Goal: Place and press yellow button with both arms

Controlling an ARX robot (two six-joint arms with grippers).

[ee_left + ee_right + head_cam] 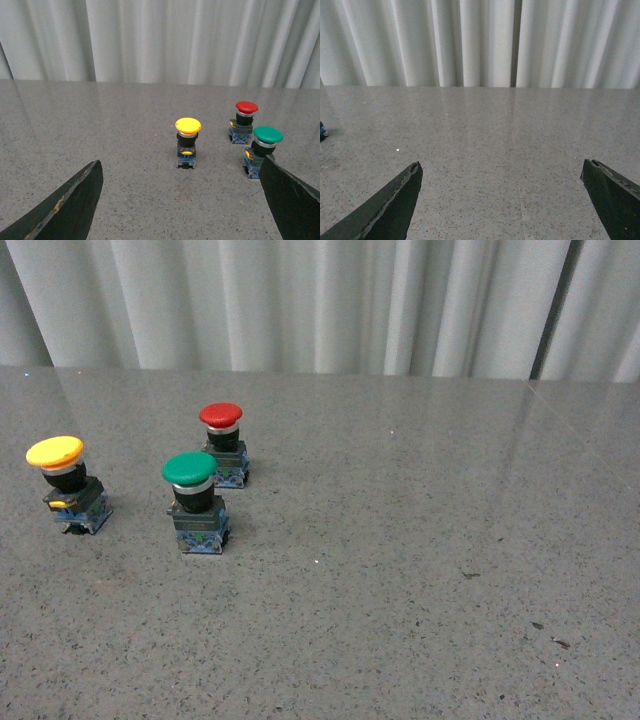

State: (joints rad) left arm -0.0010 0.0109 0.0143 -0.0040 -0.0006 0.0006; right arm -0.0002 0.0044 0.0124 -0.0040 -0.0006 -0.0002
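The yellow button (68,485) is seen standing upright on the grey table (420,540), far to its left side and well away from the far edge; a green button (195,502) is placed near it on the right, and a red button (223,445) just behind that one, closer to the far edge; the left gripper (181,162) is held spread wide, nothing between its fingers; the right gripper (500,165) is likewise spread and empty.

Left hand (181,161) and right hand (501,162) both gape — black fingers (65,210) spread wide apart, gripping nothing.
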